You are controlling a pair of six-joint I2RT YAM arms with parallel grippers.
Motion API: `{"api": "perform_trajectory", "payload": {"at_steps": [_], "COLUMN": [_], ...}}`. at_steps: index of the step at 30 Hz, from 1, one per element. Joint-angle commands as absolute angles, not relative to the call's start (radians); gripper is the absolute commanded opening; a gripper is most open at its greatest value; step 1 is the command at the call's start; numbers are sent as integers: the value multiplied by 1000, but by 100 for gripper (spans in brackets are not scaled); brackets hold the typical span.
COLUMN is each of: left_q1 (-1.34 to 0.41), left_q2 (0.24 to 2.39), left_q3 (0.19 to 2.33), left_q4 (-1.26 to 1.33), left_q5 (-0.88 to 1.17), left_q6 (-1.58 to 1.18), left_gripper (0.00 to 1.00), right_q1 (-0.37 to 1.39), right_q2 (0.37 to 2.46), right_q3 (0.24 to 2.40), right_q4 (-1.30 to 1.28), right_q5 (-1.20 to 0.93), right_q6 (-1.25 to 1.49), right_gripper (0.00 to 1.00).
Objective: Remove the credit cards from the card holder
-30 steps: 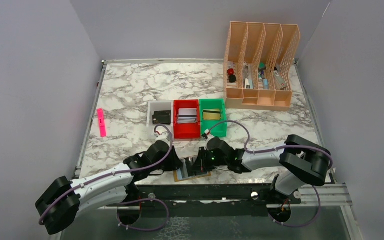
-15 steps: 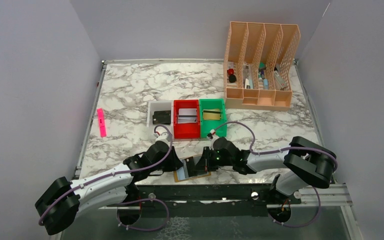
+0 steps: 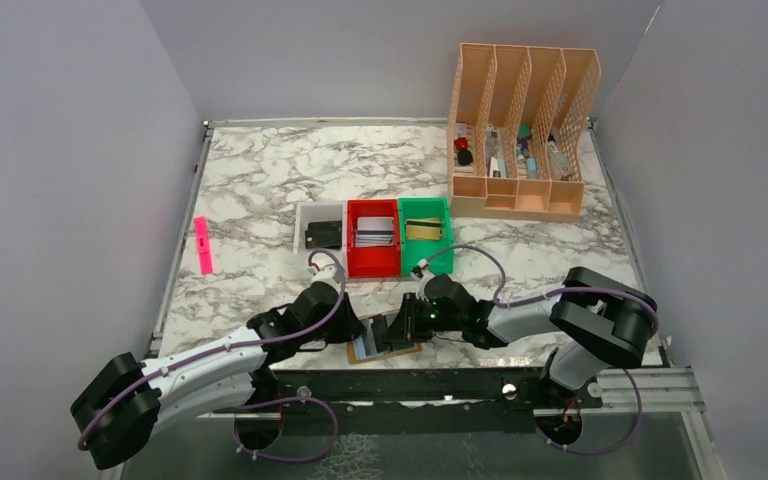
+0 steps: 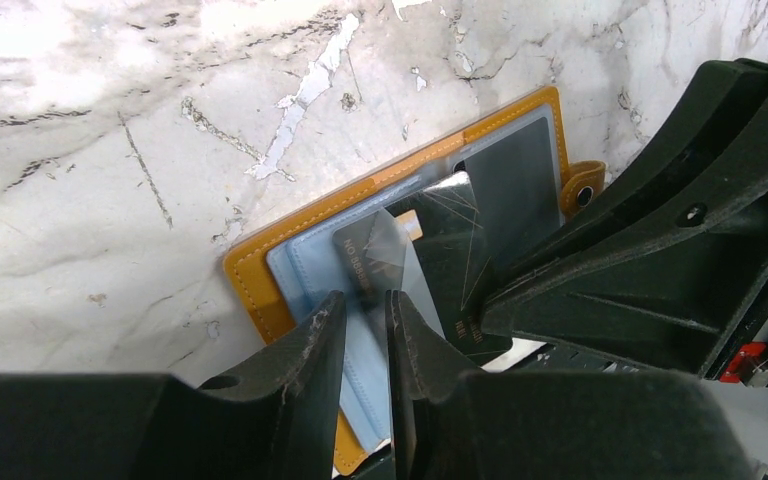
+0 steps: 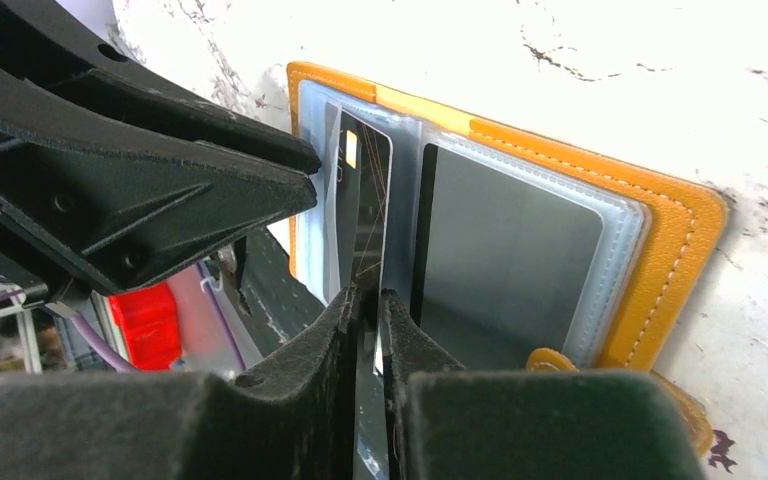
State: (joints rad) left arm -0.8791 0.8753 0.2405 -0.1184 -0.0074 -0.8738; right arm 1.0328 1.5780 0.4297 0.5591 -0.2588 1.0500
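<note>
Lying open at the near edge of the table [image 3: 260, 190], between the arms: the card holder [image 3: 358, 352]. Left gripper [image 4: 362, 300] part open around its clear sleeve [image 4: 385, 262]; right gripper [image 5: 365, 295] closing on a dark card [image 5: 365, 200] partly in a pocket.

No wording can be read with certainty. The dark card [image 4: 440, 250] in the card holder [image 4: 256, 285] carries small pale print (two short lines), but it is too blurred to read.

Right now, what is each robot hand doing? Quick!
Left gripper: part open around the clear sleeve of the card holder.
Right gripper: closing on the dark credit card.
</note>
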Motion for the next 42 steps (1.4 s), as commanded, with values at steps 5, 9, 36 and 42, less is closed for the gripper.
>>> {"api": "perform_trajectory", "payload": {"at_steps": [5,9,36,42], "left_q1": [-881,-881,-889,-892], "left_q2": [888,885,998,1019], "left_q3": [225,228,245,254], "left_q4": [-158,-159,-82,-75], "left_q5": [-11,-16,49,49], "left_q6": [-860,-861,-812,-808], "left_gripper": [25,25,16,15], "right_q1": [1028,1025,1020,1019], "right_q2": [1577,1531,1563,1628], "right_q3": [413,392,411,414], "right_q4": [639,601,609,697], "right_q5": [-286,-254,-254,-299], "right_q6": [1071,1062,1064,1098], "right_gripper": [3,1,15,17]}}
